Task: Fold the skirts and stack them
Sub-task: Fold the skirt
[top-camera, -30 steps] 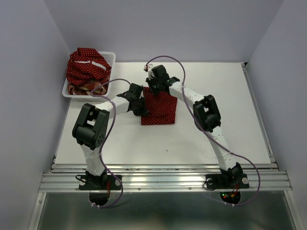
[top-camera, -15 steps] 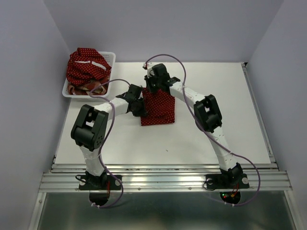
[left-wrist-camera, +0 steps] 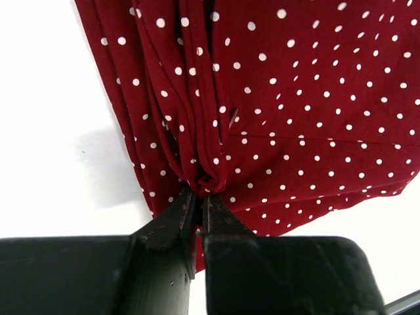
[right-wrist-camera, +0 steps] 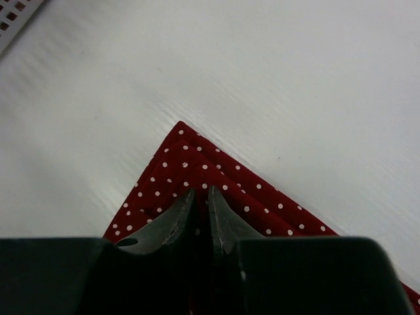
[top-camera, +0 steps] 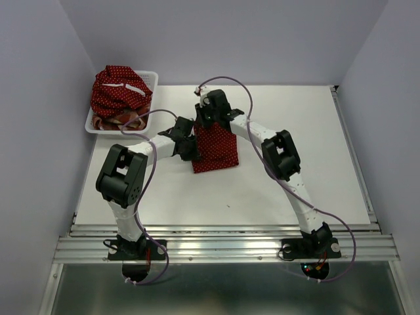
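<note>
Top external view: a dark red polka-dot skirt (top-camera: 220,149) lies folded into a rough rectangle on the white surface (top-camera: 295,177), a little left of the middle. Both arms reach in to it. The left end effector (top-camera: 189,147) is at the skirt's left edge, and the right end effector (top-camera: 205,119) is at its far left corner.

A white basket (top-camera: 155,79) stands at the far left corner of the surface. A second polka-dot skirt (top-camera: 118,88) is heaped high in it, and a plaid skirt (top-camera: 125,121) shows underneath at the basket's near side.

In the left wrist view, the left end effector (left-wrist-camera: 200,193) is clenched on a gathered bunch of the polka-dot skirt (left-wrist-camera: 302,118). Several layered folds of cloth are drawn into the pinch.

In the right wrist view, the right end effector (right-wrist-camera: 202,195) sits over the pointed corner of the polka-dot skirt (right-wrist-camera: 177,167). Its fingers (right-wrist-camera: 172,220) are nearly together, with only a thin gap between them. I cannot tell whether any cloth is caught between them.
</note>
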